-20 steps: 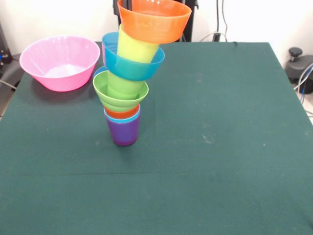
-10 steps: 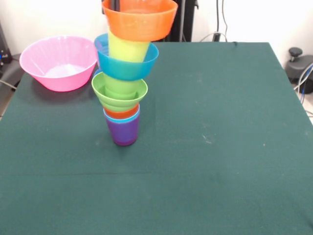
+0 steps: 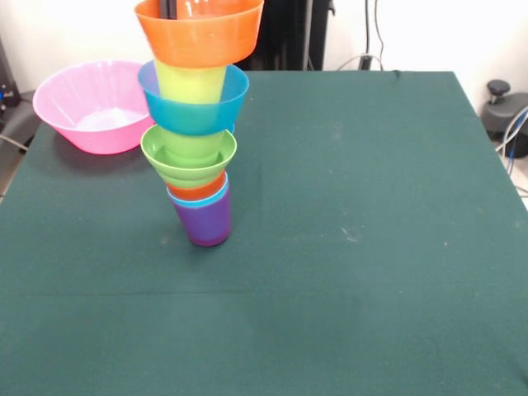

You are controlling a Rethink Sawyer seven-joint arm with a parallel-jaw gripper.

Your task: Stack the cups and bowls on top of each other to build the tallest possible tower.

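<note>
The tower stands left of the table's middle. Its base is the purple cup (image 3: 204, 225). Above it are a light blue cup's rim (image 3: 219, 195), an orange cup (image 3: 198, 188), the ridged green bowl (image 3: 188, 157) with the stepped green cup (image 3: 187, 145) inside, a blue bowl (image 3: 195, 107), the yellow-green cup (image 3: 190, 81) and the orange bowl (image 3: 199, 33) on top. The stack is nearly upright, its top slightly left of the base. A dark part of my gripper (image 3: 169, 7) shows at the picture's top edge, at the orange bowl's rim; most of it is out of view.
The large translucent pink bowl (image 3: 89, 103) sits at the table's far left corner, close to the tower. A sliver of blue (image 3: 233, 128) shows just behind the tower. The black pedestal (image 3: 285, 33) stands beyond the far edge.
The tower's upper part has swung to the left: it leaned right a second ago and is now close to upright. The purple base has stayed almost in place.
</note>
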